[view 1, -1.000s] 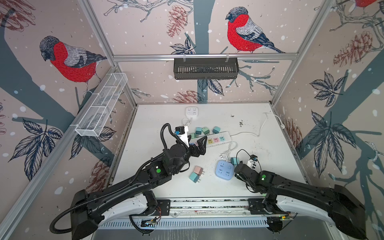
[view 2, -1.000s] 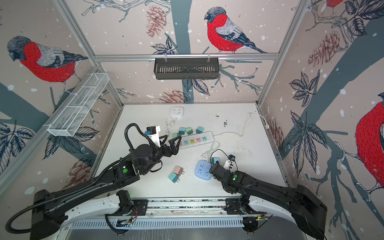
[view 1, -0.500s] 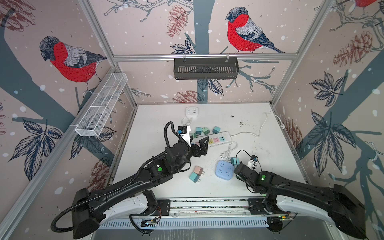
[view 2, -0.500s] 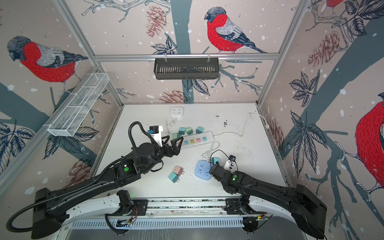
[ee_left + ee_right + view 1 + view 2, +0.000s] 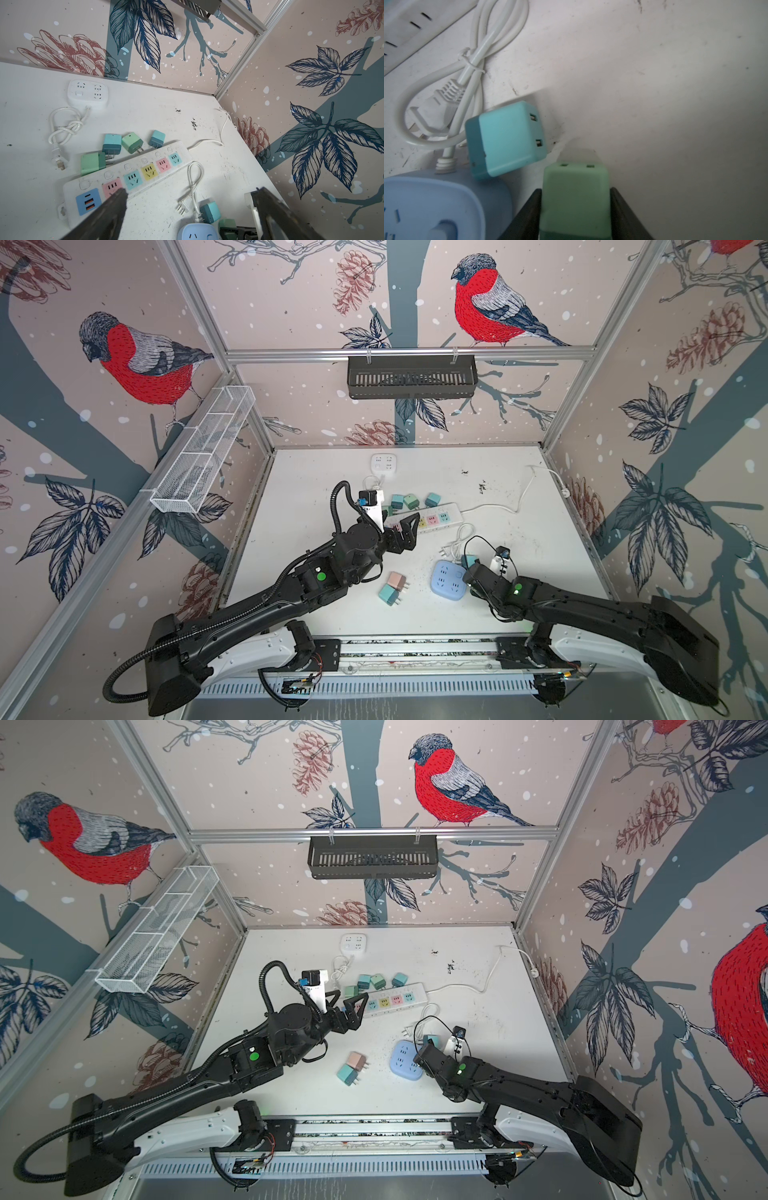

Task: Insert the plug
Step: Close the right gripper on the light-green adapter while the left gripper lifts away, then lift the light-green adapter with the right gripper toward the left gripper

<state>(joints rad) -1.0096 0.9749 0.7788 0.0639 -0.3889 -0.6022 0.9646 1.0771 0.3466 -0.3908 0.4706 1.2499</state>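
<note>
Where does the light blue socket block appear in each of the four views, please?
In a top view: light blue socket block near the table front, right of centre.
In a top view: the block, same spot.
Left wrist: the block, cut off by the picture's edge, next to the teal adapter.
Right wrist: the block close up, beside the held green adapter.
Shared landmark: the teal adapter right beside the block.

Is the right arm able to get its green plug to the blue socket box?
Probably yes. The right gripper holds the green plug, and the blue socket box lies right beside it with its top bare. The teal plug and white cord sit at its edge, not over the sockets.
</note>
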